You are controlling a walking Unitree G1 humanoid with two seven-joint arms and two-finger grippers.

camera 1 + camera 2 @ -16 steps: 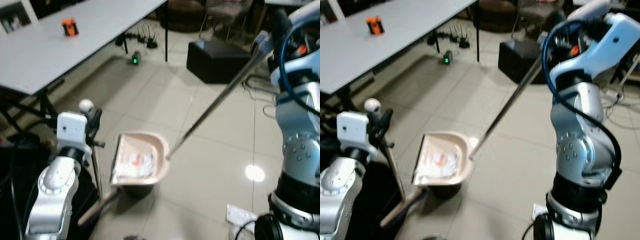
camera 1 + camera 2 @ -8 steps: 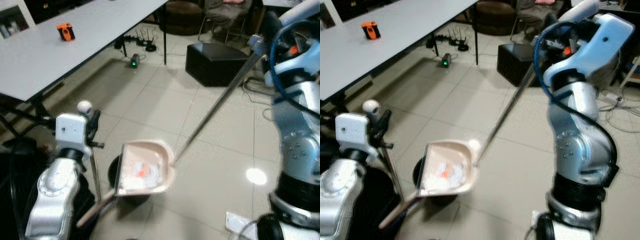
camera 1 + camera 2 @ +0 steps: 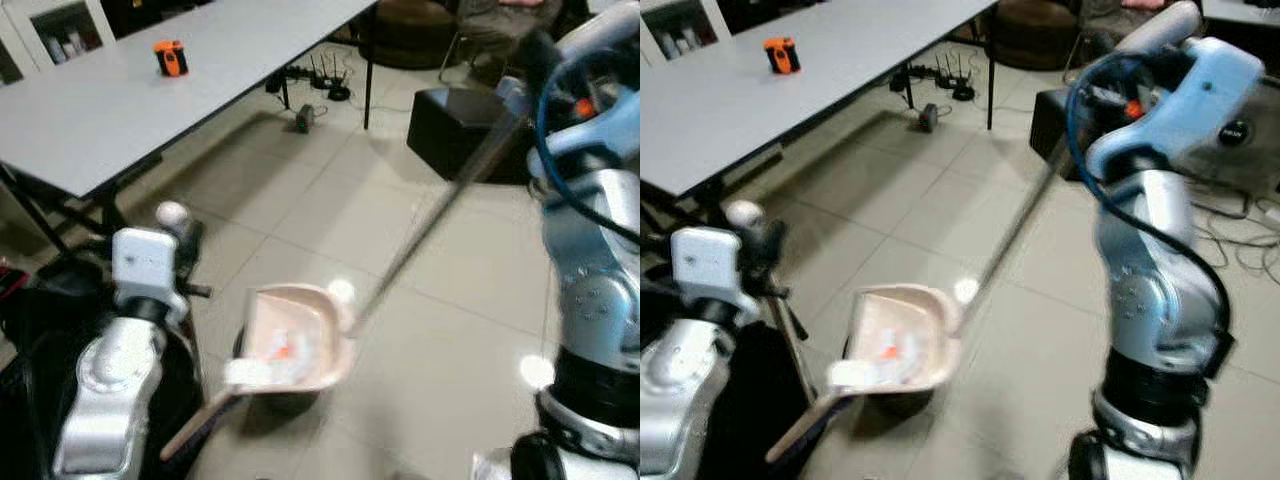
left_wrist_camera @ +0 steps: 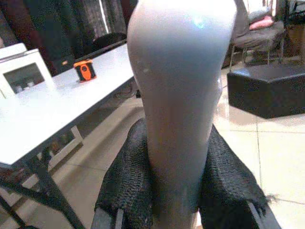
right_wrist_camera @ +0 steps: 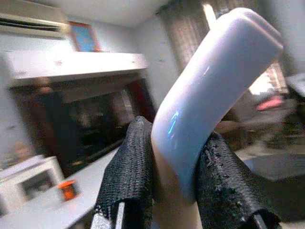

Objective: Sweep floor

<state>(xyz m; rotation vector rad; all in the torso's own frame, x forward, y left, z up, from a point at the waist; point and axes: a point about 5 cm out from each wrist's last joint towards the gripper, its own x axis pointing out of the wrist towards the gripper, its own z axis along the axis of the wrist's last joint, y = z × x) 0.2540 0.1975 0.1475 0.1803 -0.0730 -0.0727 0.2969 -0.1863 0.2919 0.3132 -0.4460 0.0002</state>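
Right wrist view: jaws clamp dustpan handle (image 5: 209, 90) (curved end).

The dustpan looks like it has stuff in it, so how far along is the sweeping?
Litter already lies in the dustpan, so collecting looks done. In hand: the right gripper clamps the dustpan's long handle, holding the pan above a dark bin, while the left gripper holds the broom handle. Left to do: tip the litter into the bin.
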